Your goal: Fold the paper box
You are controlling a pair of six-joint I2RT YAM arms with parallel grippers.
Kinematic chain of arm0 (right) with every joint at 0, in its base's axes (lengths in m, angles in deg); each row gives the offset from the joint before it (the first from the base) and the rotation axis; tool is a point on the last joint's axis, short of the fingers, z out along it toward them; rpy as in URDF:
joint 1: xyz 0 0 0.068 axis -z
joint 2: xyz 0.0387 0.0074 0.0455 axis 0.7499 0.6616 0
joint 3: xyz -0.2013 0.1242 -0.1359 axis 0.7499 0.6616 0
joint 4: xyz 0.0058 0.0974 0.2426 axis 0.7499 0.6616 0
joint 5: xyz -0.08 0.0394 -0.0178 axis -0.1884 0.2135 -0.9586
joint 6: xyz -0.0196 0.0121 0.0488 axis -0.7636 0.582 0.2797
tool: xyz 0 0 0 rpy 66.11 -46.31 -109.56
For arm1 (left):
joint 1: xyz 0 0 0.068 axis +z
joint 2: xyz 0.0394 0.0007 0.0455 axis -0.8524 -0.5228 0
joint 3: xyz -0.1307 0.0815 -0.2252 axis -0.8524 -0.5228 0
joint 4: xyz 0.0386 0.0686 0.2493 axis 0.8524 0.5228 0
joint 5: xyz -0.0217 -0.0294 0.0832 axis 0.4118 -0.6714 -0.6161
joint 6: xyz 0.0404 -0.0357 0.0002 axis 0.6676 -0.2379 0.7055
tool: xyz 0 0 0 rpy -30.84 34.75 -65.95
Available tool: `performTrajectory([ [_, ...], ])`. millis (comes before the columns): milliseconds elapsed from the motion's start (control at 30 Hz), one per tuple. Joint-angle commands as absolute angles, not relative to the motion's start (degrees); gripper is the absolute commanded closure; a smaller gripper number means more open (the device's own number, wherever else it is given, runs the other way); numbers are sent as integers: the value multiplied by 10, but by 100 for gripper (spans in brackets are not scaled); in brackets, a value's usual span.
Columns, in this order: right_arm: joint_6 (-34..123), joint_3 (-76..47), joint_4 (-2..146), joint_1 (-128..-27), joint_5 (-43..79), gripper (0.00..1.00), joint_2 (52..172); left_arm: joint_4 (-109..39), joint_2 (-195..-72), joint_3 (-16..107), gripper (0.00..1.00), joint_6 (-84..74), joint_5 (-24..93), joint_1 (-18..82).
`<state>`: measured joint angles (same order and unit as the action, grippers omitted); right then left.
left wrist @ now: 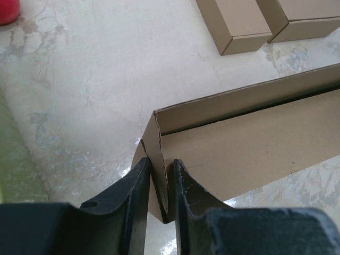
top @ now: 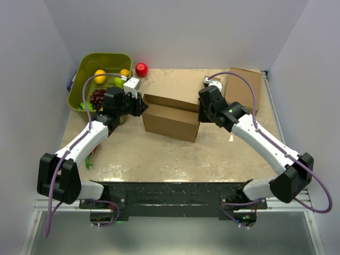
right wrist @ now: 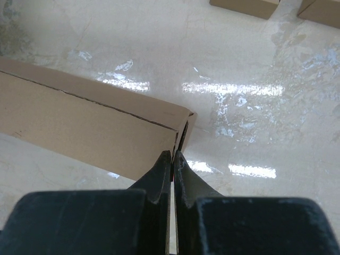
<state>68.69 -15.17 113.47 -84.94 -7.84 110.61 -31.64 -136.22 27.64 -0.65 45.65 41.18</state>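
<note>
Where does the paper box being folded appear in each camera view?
Top external: paper box at picture centre.
Left wrist: paper box from centre to right edge.
Right wrist: paper box across the left half.
Shared landmark: two spare brown boxes, upper right in every view.

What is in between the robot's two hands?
The paper box fills that stretch in the top view: the left gripper pinches its left end wall, and the right gripper, shut, sits at its right end.

Open tabletop [top: 159, 154] fronts the paper box [top: 170, 121]; a green basket [top: 106, 55] and flat box [top: 239, 79] crowd rear corners.
</note>
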Motion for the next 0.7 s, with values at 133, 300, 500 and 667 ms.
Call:
performTrajectory([
  [133,685,-141,1173,-860,-51,100,1102,-250,-1374,259,77,-4,504,391],
  [300,690,-138,1159,-860,-43,100,1103,-249,-1373,259,78,-4,506,391],
  [500,698,-129,1130,-860,-17,100,1110,-253,-1374,259,78,-5,512,391],
  [667,701,-116,1136,-873,-28,100,1124,-254,-1373,259,78,-5,516,391],
])
